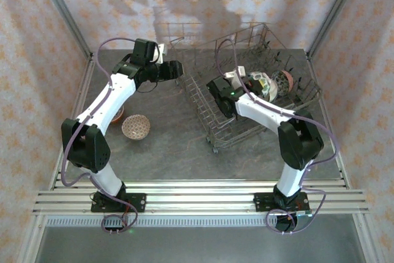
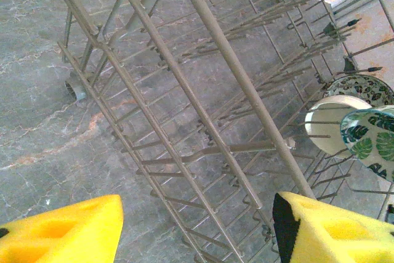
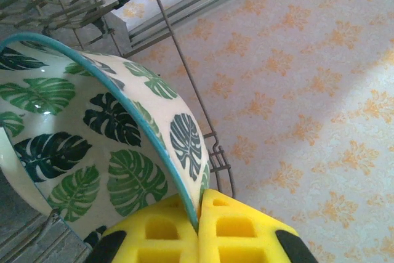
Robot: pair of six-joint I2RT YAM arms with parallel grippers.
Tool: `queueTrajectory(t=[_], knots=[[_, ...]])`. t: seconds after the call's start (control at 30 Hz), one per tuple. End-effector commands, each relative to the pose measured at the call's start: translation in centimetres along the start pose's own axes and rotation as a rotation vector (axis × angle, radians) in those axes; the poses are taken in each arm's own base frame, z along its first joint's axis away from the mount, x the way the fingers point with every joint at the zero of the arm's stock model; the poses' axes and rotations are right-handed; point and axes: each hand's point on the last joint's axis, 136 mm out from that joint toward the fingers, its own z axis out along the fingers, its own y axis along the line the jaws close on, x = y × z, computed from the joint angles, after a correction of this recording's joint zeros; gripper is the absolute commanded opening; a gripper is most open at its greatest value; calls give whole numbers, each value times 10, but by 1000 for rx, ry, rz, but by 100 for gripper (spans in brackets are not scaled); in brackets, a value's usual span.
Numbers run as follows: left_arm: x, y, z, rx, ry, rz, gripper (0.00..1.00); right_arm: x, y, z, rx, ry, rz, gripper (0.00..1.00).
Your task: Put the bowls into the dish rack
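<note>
1. Grey marbled tabletop (image 1: 175, 152) carries a large silver wire dish rack (image 1: 203, 108), right of centre.
2. Right gripper (image 3: 198, 204): pads clamped on the rim of a white ceramic bowl with green leaf print (image 3: 92, 146), inside the rack.
3. Left gripper (image 2: 197, 229): jaws apart, empty, just beside the rack's left wall.
4. Step in hand, as judged: seating this bowl. Next: settle it between tines, release, withdraw without snagging wire.
5. A speckled brown-white round bowl (image 1: 136, 127) lies on the table, unloaded.
</note>
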Motion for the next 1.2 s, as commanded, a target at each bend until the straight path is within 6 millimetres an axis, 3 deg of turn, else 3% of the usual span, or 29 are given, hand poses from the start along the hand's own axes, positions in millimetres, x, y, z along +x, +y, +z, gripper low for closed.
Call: queueTrajectory(t=[0.0, 0.43, 0.77, 1.17], knots=[[-9, -11, -16, 48, -46, 33, 67, -2, -4, 0, 53, 3, -4, 0], [-11, -12, -15, 59, -33, 32, 67, 5, 13, -3, 81, 2, -47, 0], [-11, -16, -13, 75, -16, 31, 67, -22, -22, -10, 148, -54, 28, 0], [-7, -21, -9, 97, 14, 35, 67, -21, -34, -14, 134, -50, 121, 0]])
